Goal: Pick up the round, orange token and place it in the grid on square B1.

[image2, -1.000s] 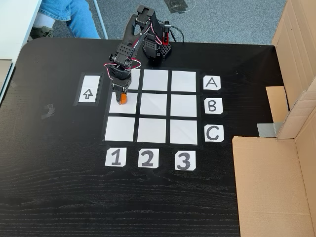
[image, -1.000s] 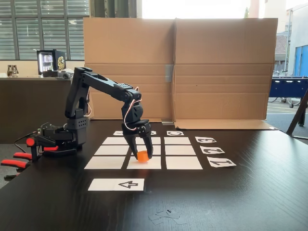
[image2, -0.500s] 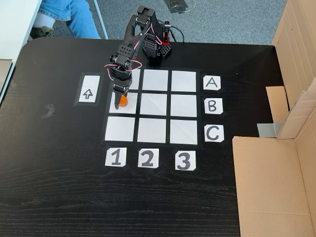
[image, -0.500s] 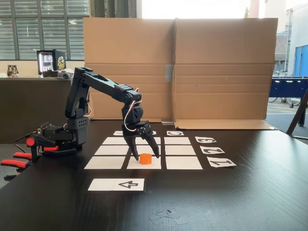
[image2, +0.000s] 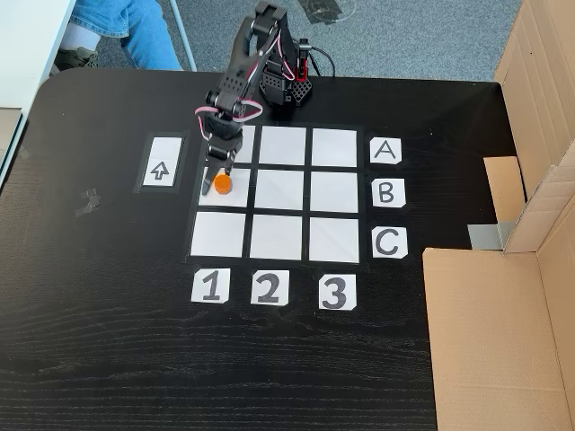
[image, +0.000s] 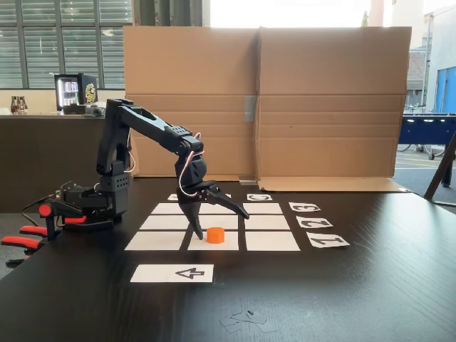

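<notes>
Orange plastic marks the token (image: 215,234) (image2: 222,184), which sits flat on square B1 (image2: 235,203), the middle paper of the column above the number 1 label (image2: 209,286) and in line with the letter B label (image2: 386,192) in the view from above. It lies near the centre of that paper. The fingers (image: 220,223) (image2: 219,172) stand spread wide apart and hold nothing; in the side view one tip reaches down beside the token on its left, and the other angles out above and to its right, clear of the token. The black arm (image: 149,126) bends down from its base (image2: 287,92) at the far edge of the grid (image2: 280,238). A white strip with a black arrow (image2: 162,171) lies on the black counter (image2: 108,341) just beside the grid. Cardboard panels (image: 263,100) stand behind the counter in the side view.
</notes>
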Controlling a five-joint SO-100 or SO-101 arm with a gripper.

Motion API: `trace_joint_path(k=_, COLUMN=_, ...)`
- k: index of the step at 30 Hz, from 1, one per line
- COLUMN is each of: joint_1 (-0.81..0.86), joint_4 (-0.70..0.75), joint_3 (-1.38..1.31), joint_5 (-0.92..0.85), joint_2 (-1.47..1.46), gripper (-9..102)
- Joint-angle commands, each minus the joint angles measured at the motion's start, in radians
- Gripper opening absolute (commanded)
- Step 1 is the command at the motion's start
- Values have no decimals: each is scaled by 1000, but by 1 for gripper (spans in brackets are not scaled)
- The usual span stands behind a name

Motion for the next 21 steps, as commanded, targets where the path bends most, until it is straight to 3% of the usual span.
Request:
trace_joint_path(k=1, joint_1=18, joint_4=-103, joint_3=147, joint_5=9, joint_2=230, gripper=58)
trace_joint_path(k=10, joint_1=130, joint_4=-327, joint_3=528, joint_5=43, joint_2=735, gripper=58)
trace_joint_path(k=18, joint_1=443, joint_4=-545, joint_3=790, joint_5=198, joint_2=1163, gripper=56)
trace_joint_path(k=20, joint_1=534, joint_4=-589, joint_3=853, joint_5=262, joint_2=1258, gripper=48)
trace_joint_path(k=21, joint_1=583, joint_4=-595, joint_3=884, joint_5=308, joint_2=1318, gripper=38)
